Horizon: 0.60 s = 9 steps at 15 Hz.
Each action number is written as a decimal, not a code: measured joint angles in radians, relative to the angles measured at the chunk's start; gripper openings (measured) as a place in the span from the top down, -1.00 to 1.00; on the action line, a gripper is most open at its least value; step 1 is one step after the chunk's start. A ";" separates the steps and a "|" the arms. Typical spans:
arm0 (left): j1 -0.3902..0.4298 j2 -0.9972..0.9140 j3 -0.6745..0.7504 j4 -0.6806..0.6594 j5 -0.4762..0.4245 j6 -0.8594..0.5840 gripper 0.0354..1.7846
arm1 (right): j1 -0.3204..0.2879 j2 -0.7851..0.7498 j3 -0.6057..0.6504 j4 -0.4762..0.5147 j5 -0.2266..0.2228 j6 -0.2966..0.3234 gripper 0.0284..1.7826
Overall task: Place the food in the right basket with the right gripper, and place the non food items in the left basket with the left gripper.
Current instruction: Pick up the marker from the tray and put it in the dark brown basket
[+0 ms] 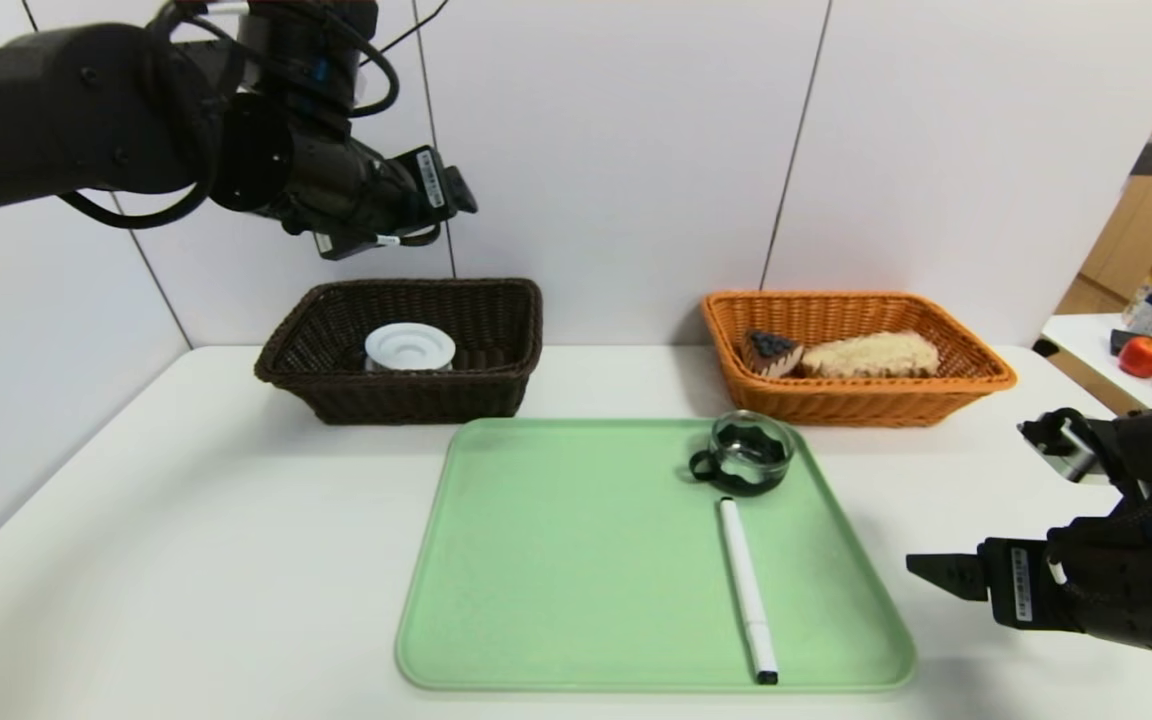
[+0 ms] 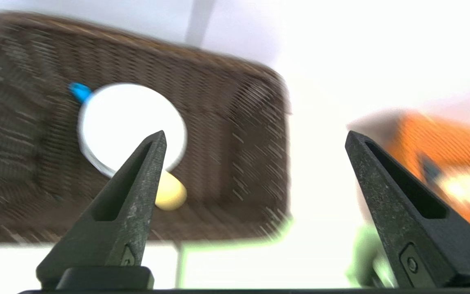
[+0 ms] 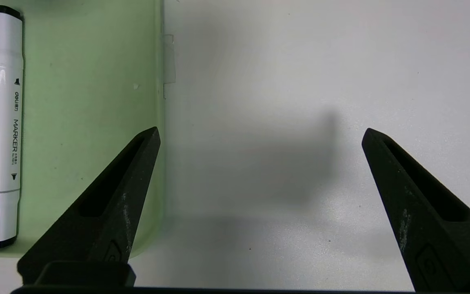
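While the left gripper (image 2: pixel 255 136) is held above the brown basket (image 1: pixel 406 345) with fingers spread empty, the right gripper (image 3: pixel 259 134) is parked wide open beside the tray (image 1: pixel 576 560).

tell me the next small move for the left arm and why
Probably swing the left gripper, open and empty above the brown basket, toward the glass cup on the green tray. Only non-food remains there: the cup and a white marker.

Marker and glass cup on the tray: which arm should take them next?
Left. Marker and cup are non-food, bound for the brown basket; the left claw hangs open above it.
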 joint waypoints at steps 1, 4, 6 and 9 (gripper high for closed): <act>-0.046 -0.025 0.003 0.014 0.001 0.003 -0.76 | 0.001 0.000 0.001 0.000 0.000 0.000 -0.92; -0.170 -0.078 0.006 0.022 0.012 0.035 -0.81 | 0.006 0.000 -0.001 0.000 0.000 0.006 -0.92; -0.240 -0.093 0.006 0.020 0.016 0.049 -0.83 | 0.009 -0.003 -0.001 0.000 -0.001 0.007 -0.92; -0.341 -0.097 0.011 -0.025 0.008 0.051 -0.85 | 0.009 -0.014 0.006 0.001 -0.001 0.012 -0.92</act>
